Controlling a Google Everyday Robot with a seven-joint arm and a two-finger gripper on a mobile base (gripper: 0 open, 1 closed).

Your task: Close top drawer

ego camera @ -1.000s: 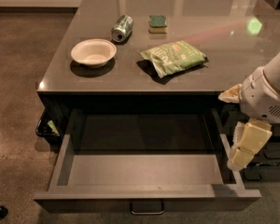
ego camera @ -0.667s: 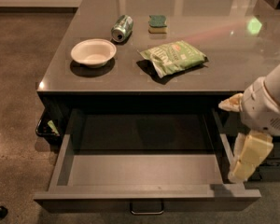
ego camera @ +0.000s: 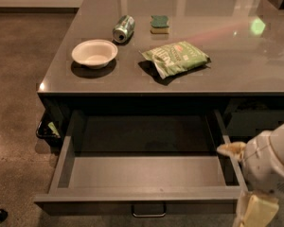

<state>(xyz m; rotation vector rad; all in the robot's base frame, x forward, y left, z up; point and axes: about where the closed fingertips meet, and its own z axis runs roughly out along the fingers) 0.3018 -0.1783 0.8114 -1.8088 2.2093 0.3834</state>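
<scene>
the pincer [ego camera: 256, 211] is hanging at the lower right corner, just beside the right front corner of the top drawer [ego camera: 137, 194], with the robot's pale rounded arm housing [ego camera: 270, 164] above it; it is wide open. the top drawer is standing pulled far out from under the counter, showing a plain grey inside, its small metal loop handle [ego camera: 148, 211] sitting at the centre of the front.

the grey countertop [ego camera: 236, 74] is shining glossily, catching a green spot of light [ego camera: 258, 26] and pale reflections. on it a white bowl [ego camera: 94, 53] is sitting near the left, a can [ego camera: 123, 28] is lying on its side behind it, a green sponge [ego camera: 159, 24] is resting to the can's right, and a green snack bag [ego camera: 176, 56] is lying near the middle. the floor [ego camera: 19, 79] is looking like brown polished concrete.

the bag is carrying white lettering, possibly a brand name, but it is not readable; the can's green and silver label is not readable either.
</scene>
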